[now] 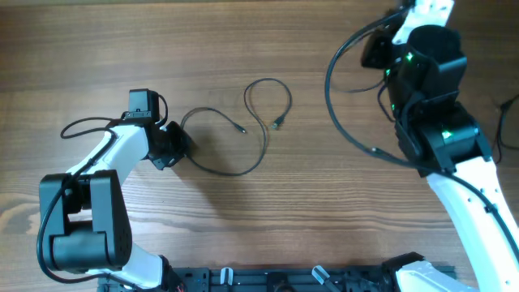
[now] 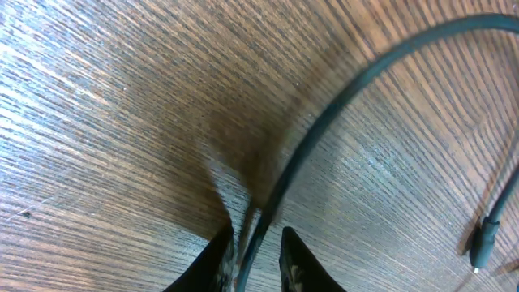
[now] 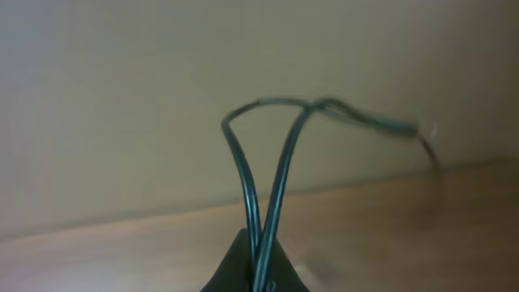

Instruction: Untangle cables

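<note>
One thin black cable (image 1: 255, 158) lies on the wooden table in open curves, with its two small plugs (image 1: 241, 130) (image 1: 278, 123) near the middle. My left gripper (image 1: 177, 146) is at the cable's left end, low on the table. In the left wrist view that cable (image 2: 340, 97) runs between the fingers of the left gripper (image 2: 255, 234), which stand slightly apart, with a gap on the right side. My right gripper (image 3: 258, 243) is raised at the far right and shut on a second cable (image 3: 243, 170), whose two strands rise from the jaws and cross into a loop.
A thicker black arm cable (image 1: 328, 81) sweeps in a wide arc left of the right arm (image 1: 430, 122). The left arm (image 1: 89, 211) fills the near left corner. A black rail (image 1: 284, 280) runs along the front edge. A plug (image 2: 484, 239) lies right of the left fingers.
</note>
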### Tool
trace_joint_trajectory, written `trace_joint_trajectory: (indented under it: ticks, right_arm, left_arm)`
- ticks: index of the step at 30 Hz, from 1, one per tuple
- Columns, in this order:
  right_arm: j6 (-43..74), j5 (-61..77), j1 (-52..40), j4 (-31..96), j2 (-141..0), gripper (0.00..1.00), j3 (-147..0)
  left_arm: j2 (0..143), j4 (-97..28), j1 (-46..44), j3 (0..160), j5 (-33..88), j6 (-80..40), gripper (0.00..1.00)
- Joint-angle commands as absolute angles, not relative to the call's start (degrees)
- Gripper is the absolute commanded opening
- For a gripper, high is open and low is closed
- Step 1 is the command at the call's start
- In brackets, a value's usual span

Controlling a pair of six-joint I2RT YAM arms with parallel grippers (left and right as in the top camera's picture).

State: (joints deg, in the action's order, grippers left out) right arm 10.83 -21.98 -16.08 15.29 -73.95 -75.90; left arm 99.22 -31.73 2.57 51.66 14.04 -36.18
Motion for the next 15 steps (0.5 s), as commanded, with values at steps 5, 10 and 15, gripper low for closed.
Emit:
trace_joint_trajectory:
  ticks: [5,10,15]
  right_arm:
    - [6.17,-29.93,-3.49,6.20,-84.66,0.04,-76.18]
    - [6.02,-25.36,3.03,-4.36,-96.51,0.04,-76.18]
    - [6.20,-25.36,8.51,-14.90,-108.55,0.04,-76.18]
  left_arm:
    - [100.42,-32.32,2.35,50.59,12.58,-36.51,0.19]
    - [100.42,-32.29,2.35,50.59,12.60,-36.53,0.15]
    - [100.42,-32.32,2.35,50.59,12.58,-36.51,0.12]
